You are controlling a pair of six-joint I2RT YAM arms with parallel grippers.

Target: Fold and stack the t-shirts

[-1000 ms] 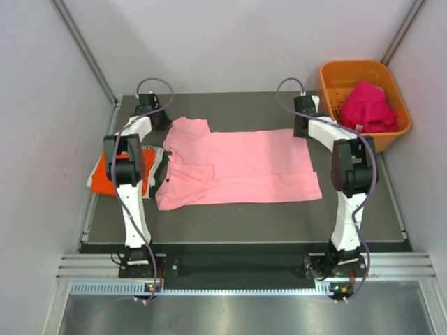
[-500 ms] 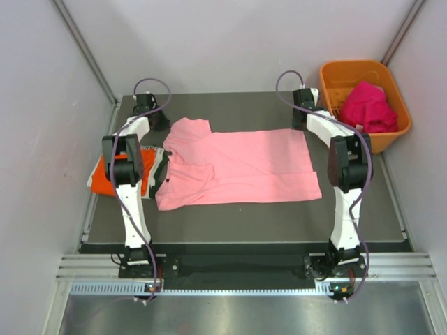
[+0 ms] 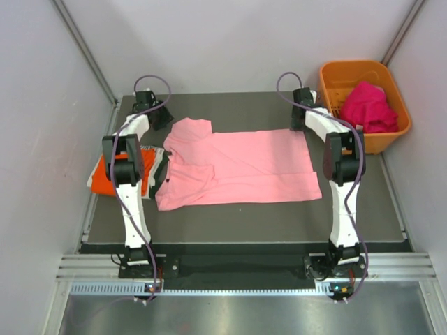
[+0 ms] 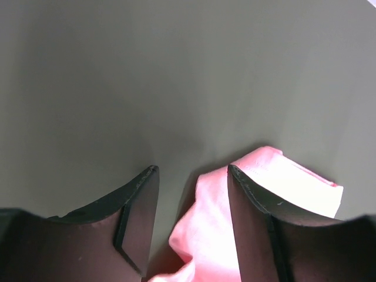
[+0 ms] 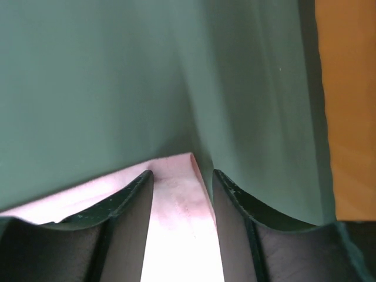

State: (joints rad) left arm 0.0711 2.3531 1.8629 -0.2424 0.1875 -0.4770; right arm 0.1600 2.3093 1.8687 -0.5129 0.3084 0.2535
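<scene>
Over at the left edge of the table [image 3: 230, 216], a folded orange t-shirt [image 3: 103, 178] sits out of the way, probably the start of the stack. Next along, the left gripper [image 4: 192, 169] hangs low at the far sleeve of the light pink t-shirt [image 3: 237, 167], jaws parted around the cloth, nothing pinched. That shirt lies partly folded mid-table, its near side already turned in. The right gripper [image 5: 183, 174] straddles its far hem corner, jaws likewise apart, presumably so both ends lift together. Far right, a magenta t-shirt [image 3: 367, 106] waits in the orange basket [image 3: 353, 70].
</scene>
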